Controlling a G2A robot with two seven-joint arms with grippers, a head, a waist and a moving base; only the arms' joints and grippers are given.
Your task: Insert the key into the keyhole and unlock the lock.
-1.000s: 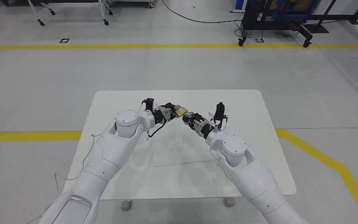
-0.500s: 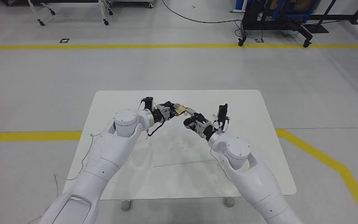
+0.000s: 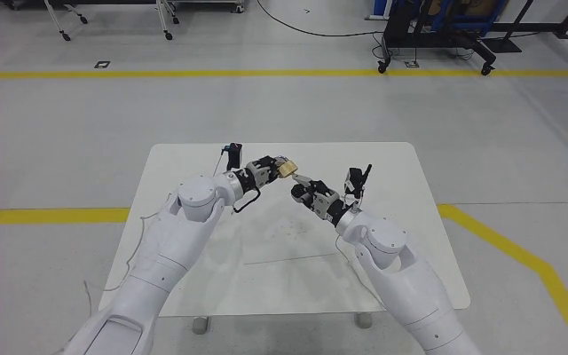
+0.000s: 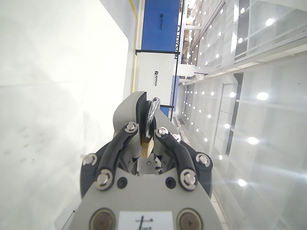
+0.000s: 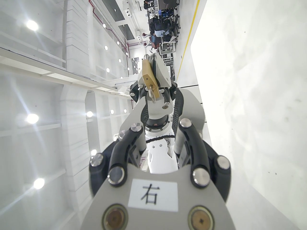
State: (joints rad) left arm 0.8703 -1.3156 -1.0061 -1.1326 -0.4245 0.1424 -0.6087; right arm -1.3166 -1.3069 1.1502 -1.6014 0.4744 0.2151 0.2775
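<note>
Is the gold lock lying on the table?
No, the left end effector pinches the lock and holds it up in the air.

Top view: overhead, looking down on the table.
Left wrist: close behind the lock (horizon tipped sideways).
Right wrist: farther, facing that lock.
</note>
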